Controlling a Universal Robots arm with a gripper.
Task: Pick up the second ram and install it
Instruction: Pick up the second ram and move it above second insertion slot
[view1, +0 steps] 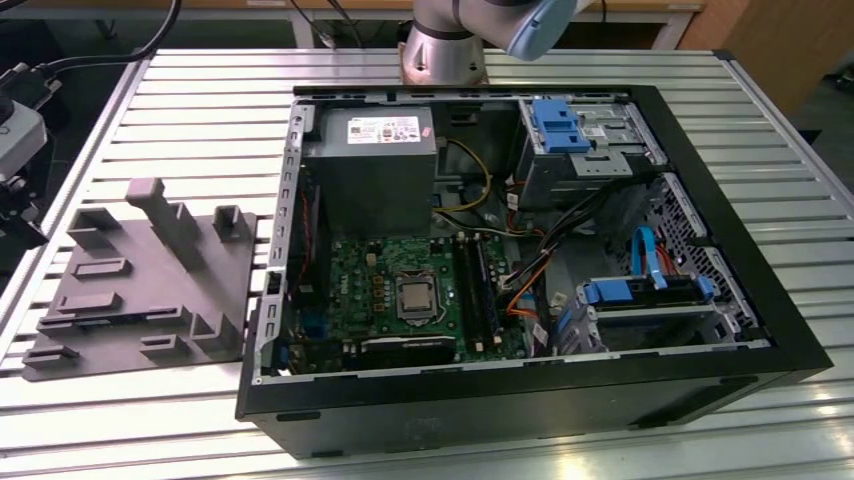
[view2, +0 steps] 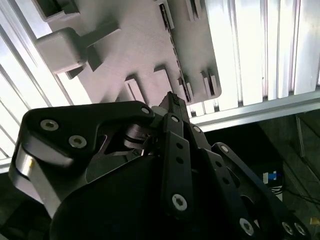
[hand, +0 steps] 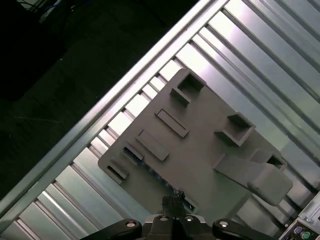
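slatted metal surface (view1: 200, 90) carries an open computer case (view1: 534, 410) and, at the exterior view's left, a grey fixture (view1: 147, 290). the second ram (view2: 175, 52) stands on edge in a narrow slot of that fixture, likely so its top edge is free to pinch. the gripper (view2: 172, 100) hangs above the slot, jaws drawn together and holding nothing

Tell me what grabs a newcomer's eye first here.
The open black computer case fills the middle of the slatted metal table, green motherboard exposed. At the exterior view's left lies a grey moulded holder plate; in both wrist views the black gripper hangs over it.
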